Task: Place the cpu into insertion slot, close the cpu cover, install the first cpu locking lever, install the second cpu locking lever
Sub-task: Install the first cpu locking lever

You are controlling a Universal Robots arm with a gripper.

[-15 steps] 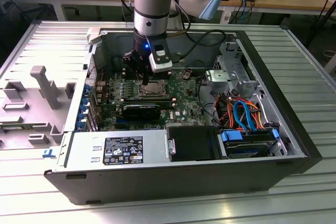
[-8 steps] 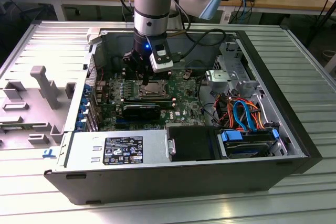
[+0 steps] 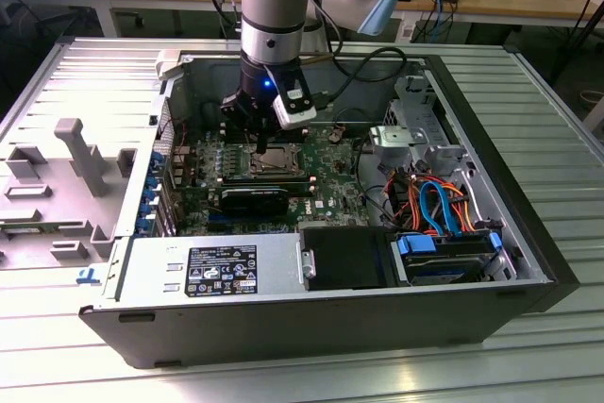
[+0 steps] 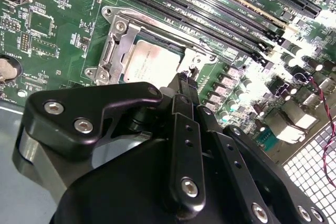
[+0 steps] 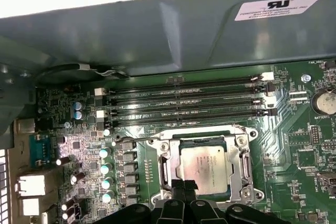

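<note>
The cpu (image 5: 207,165) (image 4: 149,64), silvery-grey, lies flat in the insertion slot (image 3: 276,159) on the green motherboard. The cpu cover (image 5: 205,141) (image 4: 122,43), a silver frame, lies down around it, and the chip shows through its window. My gripper (image 5: 184,184) (image 4: 184,82) (image 3: 259,146) hangs just above the socket's edge, its black fingertips together with nothing between them. A thin metal lever (image 4: 157,24) runs along the socket side nearest the memory slots; I cannot tell whether it is latched.
Long black memory slots (image 5: 189,103) (image 4: 210,3) run beside the socket. The grey case wall (image 5: 157,24) rises behind them. Capacitors (image 5: 105,169) stand on the socket's other side. A power supply (image 3: 208,266), a black shroud (image 3: 344,257) and coloured cables (image 3: 434,200) fill the case.
</note>
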